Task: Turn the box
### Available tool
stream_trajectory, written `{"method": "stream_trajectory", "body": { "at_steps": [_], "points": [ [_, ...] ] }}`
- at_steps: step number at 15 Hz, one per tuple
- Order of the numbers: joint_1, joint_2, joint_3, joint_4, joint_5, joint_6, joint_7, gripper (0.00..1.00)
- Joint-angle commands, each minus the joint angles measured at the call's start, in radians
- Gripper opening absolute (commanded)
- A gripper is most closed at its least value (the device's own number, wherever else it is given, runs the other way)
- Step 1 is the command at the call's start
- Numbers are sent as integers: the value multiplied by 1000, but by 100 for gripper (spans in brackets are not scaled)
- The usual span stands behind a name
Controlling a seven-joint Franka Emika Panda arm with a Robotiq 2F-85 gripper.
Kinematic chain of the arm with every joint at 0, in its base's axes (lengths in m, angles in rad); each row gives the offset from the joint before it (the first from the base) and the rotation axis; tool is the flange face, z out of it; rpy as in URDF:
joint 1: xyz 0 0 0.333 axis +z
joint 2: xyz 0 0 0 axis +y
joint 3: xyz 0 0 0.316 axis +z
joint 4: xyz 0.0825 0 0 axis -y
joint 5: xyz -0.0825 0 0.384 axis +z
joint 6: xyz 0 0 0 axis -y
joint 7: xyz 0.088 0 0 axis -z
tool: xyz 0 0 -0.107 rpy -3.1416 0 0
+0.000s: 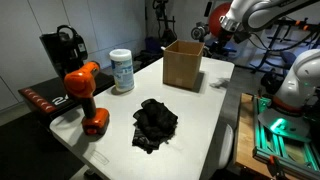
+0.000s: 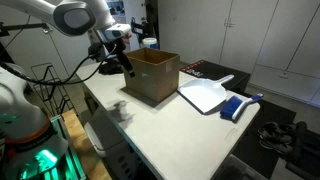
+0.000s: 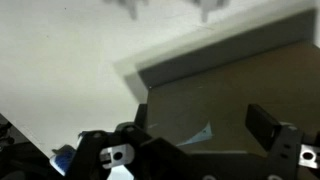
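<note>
The box is a plain brown cardboard box, open at the top, standing on the white table. It shows in both exterior views. My gripper hangs at the box's upper edge on the side away from the drill; it also shows in an exterior view. In the wrist view the gripper is open and empty, looking down at the box's brown outer wall. One finger is in front of this wall, the other by a corner wall. I cannot tell whether a finger touches the box.
An orange drill, a white canister and a crumpled black cloth share the table; a black appliance stands behind it. A white dustpan and a blue brush lie beside the box.
</note>
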Motion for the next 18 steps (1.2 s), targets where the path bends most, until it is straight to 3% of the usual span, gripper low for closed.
{"method": "stream_trajectory", "body": {
  "at_steps": [1,9,13,18],
  "points": [
    [2,2,-2,-6,-1,-3,0,100],
    [22,-34,-29,159,-19,-175,-127,100],
    [36,38,-98,294,-28,-296,-299,100],
    [31,181,-162,414,-45,-271,-389,100]
  ]
}}
